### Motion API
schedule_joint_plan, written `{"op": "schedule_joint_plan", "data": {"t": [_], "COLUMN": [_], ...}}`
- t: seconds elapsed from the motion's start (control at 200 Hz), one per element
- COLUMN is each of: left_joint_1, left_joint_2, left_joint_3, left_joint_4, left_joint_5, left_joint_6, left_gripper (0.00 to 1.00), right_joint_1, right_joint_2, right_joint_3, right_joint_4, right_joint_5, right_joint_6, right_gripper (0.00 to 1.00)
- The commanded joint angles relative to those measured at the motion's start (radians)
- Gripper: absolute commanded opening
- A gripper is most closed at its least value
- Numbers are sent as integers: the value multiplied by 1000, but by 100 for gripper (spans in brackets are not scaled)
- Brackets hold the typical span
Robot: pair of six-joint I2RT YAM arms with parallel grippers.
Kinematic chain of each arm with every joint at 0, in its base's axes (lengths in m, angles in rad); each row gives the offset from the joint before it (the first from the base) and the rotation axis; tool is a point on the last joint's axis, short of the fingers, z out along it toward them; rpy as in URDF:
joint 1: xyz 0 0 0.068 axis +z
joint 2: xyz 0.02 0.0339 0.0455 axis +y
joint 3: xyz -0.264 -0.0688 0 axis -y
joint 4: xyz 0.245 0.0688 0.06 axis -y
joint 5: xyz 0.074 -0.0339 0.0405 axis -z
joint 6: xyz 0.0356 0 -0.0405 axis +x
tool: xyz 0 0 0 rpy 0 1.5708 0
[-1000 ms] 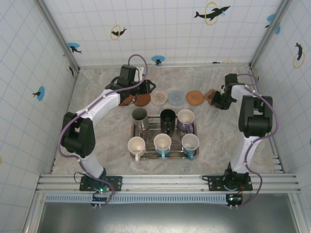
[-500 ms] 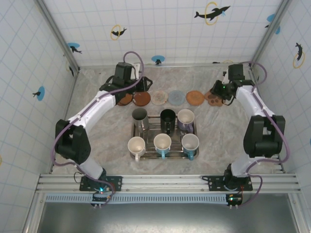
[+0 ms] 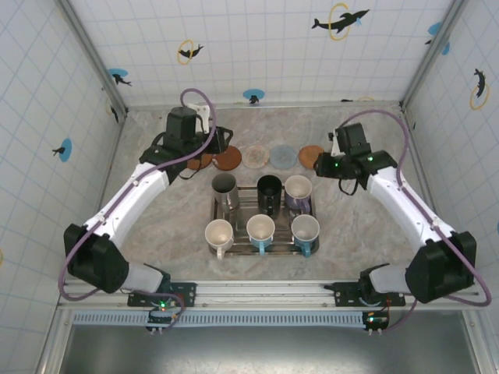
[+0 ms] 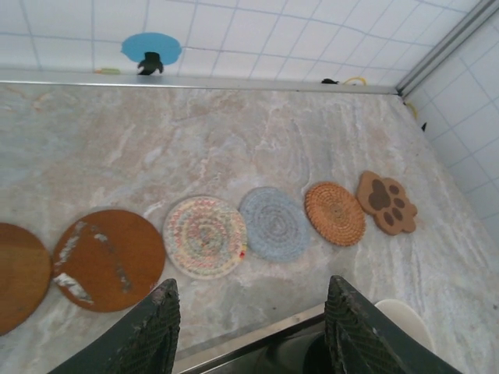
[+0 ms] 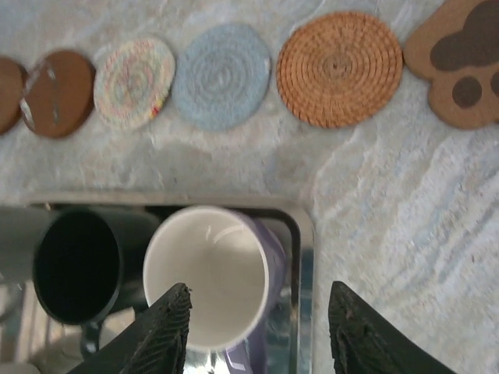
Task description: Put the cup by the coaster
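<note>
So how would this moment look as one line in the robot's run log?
left gripper: open, empty, facing coasters | right gripper: open, above purple cup in tray | six cups in tray, none placed

1. The left arm (image 3: 132,199) stretches from its base at the near edge toward the back and angles inward.
2. The left gripper (image 4: 253,335) has its jaws parted wide, and its dark fingers (image 4: 156,331) point forward and down.
3. The right arm (image 3: 405,206) reaches forward and angles inward.
4. The right gripper (image 5: 261,331) has its jaws parted wide and faces down.
</note>
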Motion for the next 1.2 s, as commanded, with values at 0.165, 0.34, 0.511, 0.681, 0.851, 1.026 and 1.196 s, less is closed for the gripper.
{"op": "schedule_joint_plan", "data": {"t": [0.165, 0.34, 0.511, 0.681, 0.851, 1.026, 1.196], "left_joint_1": [0, -3, -4, -6, -8, -6, -6], "left_joint_2": [-147, -190, -202, -205, -200, -200, -188], "left_joint_3": [-93, -120, -135, -141, -137, -137, -133], "left_joint_4": [0, 16, 30, 43, 44, 44, 45], "left_joint_5": [-79, -70, -61, -56, -54, -56, -57], "left_joint_6": [23, -7, -14, -16, -12, -8, -3], "left_gripper": [55, 55, 55, 55, 55, 55, 56], "right_joint_1": [92, 121, 153, 181, 182, 181, 182], "right_joint_2": [-86, -94, -66, -19, 41, 98, 145], "right_joint_3": [-143, -199, -210, -223, -224, -206, -202], "right_joint_4": [-45, -4, 4, 38, 89, 99, 120], "right_joint_5": [102, 98, 121, 112, 81, 67, 57], "right_joint_6": [-14, 3, 5, 13, 17, 4, -4], "right_gripper": [53, 58, 58, 59, 59, 57, 54]}}
